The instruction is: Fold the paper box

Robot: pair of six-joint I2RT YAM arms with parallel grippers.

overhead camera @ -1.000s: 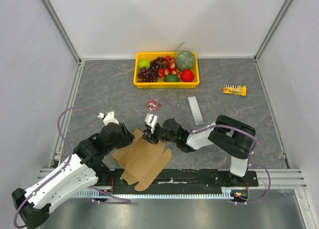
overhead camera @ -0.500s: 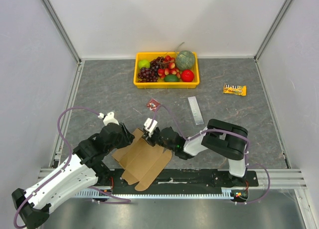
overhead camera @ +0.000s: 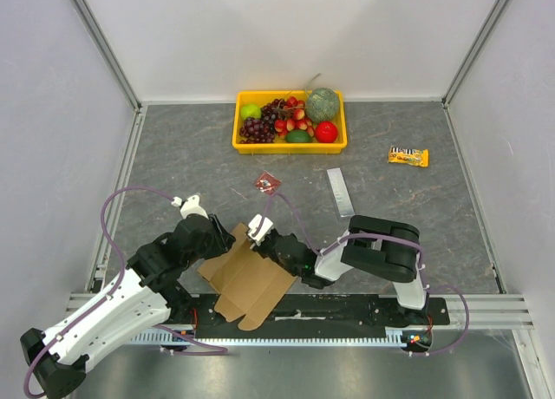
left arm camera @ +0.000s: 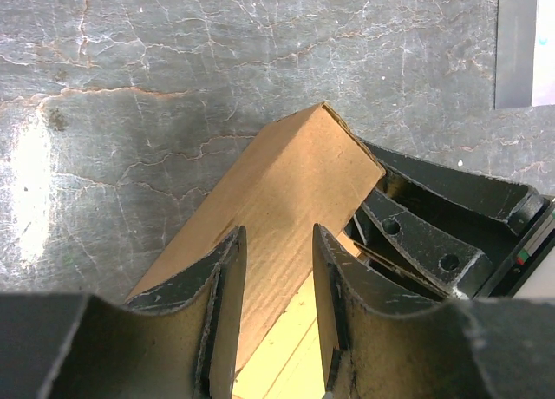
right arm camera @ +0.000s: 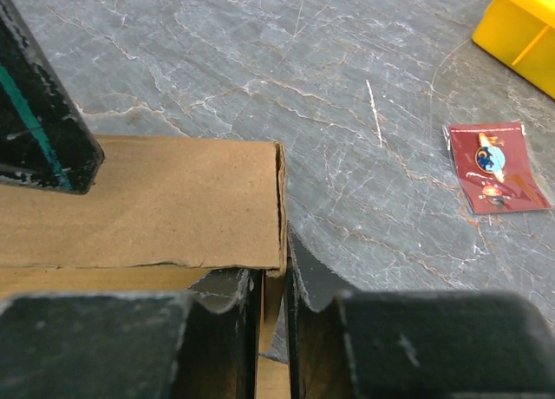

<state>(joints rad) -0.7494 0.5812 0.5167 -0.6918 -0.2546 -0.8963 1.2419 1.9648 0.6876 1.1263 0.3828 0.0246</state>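
Note:
The paper box (overhead camera: 251, 282) is a brown cardboard sheet lying partly folded between the arms at the near edge. One panel (left arm camera: 295, 173) of it is raised into a slanted wall. My left gripper (overhead camera: 217, 238) sits at the box's left side. In the left wrist view, the left gripper (left arm camera: 277, 251) has its fingers standing apart on either side of that panel. My right gripper (overhead camera: 263, 236) is at the far corner. In the right wrist view, the right gripper (right arm camera: 274, 273) has its narrow jaws pinching the cardboard's end edge (right arm camera: 279, 208).
A yellow tray (overhead camera: 289, 146) of fruit stands at the back. A small red packet (overhead camera: 265, 184) lies just beyond the box, a silver strip (overhead camera: 340, 192) to its right, and a yellow snack bar (overhead camera: 408, 156) further right. The left arm's black body (right arm camera: 39, 113) is close to the right gripper.
The right arm has folded back and turned its gripper, hardly shifting it. Its jaws have narrowed onto the box's edge. The left arm has stayed still.

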